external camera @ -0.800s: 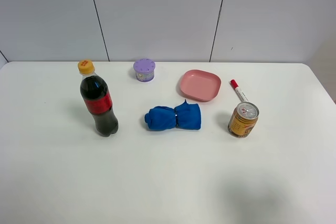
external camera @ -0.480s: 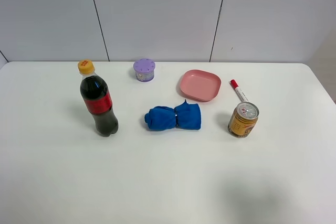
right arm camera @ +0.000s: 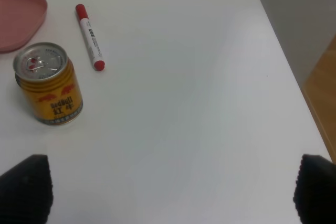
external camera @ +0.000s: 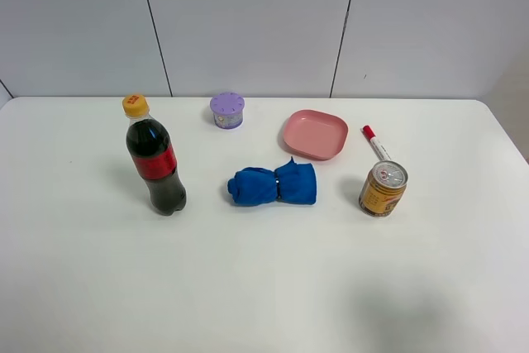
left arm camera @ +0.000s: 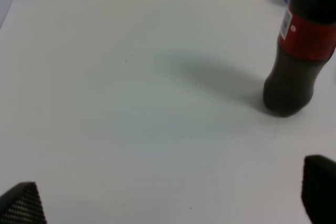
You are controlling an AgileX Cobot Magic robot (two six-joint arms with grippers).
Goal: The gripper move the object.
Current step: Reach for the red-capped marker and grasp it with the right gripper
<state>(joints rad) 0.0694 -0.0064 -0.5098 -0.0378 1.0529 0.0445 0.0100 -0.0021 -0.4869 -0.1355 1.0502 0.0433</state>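
The white marker pen (external camera: pixel 378 145) with a red cap lies on the white table at the right, just behind the gold can (external camera: pixel 383 188). In the right wrist view the pen (right arm camera: pixel 89 36) lies flat beside the can (right arm camera: pixel 49 91). My right gripper (right arm camera: pixel 169 190) is open and empty, its two black fingertips (right arm camera: pixel 23 187) wide apart, well short of the pen. My left gripper (left arm camera: pixel 170 198) is open and empty over bare table, short of the cola bottle (left arm camera: pixel 302 51). Neither arm shows in the exterior high view.
A cola bottle (external camera: pixel 155 157) stands at the left. A rolled blue cloth (external camera: pixel 274 183) lies mid-table. A pink dish (external camera: pixel 314 134) and a purple round container (external camera: pixel 226 110) sit at the back. The table's right edge (right arm camera: pixel 286 61) is well to the right of the pen.
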